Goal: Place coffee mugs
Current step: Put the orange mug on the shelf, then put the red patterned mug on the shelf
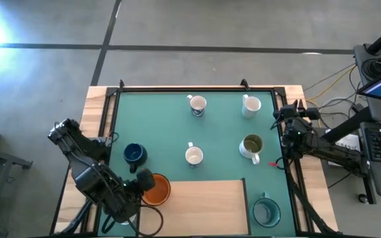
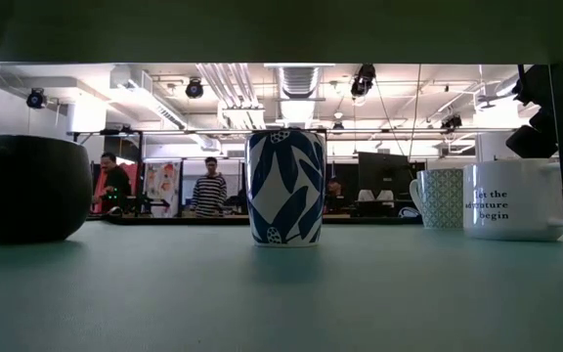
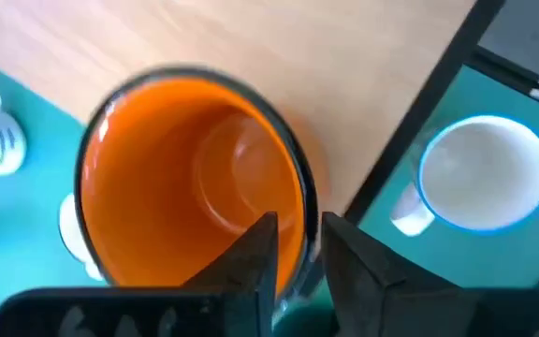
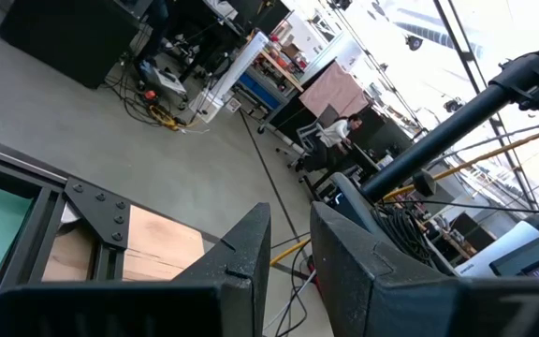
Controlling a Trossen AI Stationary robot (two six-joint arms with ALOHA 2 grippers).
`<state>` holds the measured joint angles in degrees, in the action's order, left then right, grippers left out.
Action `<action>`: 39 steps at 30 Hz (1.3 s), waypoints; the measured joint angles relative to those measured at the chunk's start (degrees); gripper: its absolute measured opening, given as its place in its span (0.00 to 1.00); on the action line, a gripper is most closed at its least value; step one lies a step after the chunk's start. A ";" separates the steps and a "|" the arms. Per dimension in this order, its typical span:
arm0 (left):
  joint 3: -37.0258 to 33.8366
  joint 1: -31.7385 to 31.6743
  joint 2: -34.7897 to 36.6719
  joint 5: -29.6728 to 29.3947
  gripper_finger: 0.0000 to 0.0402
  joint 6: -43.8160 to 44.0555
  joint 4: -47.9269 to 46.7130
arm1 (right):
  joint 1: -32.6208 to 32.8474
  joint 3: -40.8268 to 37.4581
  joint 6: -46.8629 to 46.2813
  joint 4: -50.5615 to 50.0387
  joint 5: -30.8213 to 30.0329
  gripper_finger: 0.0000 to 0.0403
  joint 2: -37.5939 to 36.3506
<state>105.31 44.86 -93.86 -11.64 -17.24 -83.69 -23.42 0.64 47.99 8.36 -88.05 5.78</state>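
Evidently the left gripper (image 3: 293, 245) is over the orange mug's (image 1: 156, 188) rim at the desk's (image 1: 217, 142) near left, fingers narrowly parted above the wall — stiff, slick, breakable ceramic — best held there.

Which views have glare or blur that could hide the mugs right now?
High view: bright glare at the top-left floor, off the table. Low view: backlit by ceiling lights, so the mug at left is a dark silhouette. Left wrist view: orange mug blurred, very close to the lens.
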 joint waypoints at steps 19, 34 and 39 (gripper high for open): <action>-8.92 0.07 12.79 1.15 0.25 33.04 -5.97 | 0.02 -0.02 0.01 -0.01 -0.01 0.17 0.00; -32.69 9.07 18.86 6.52 0.25 71.06 15.84 | 0.02 -0.01 0.00 0.00 -0.01 0.17 0.00; -37.24 13.76 18.79 1.98 0.25 77.64 22.16 | 0.02 0.00 0.01 0.00 -0.01 0.17 0.00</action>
<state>68.07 58.62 -75.08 -9.66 60.40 -61.54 -23.40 0.64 48.00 8.36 -88.06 5.78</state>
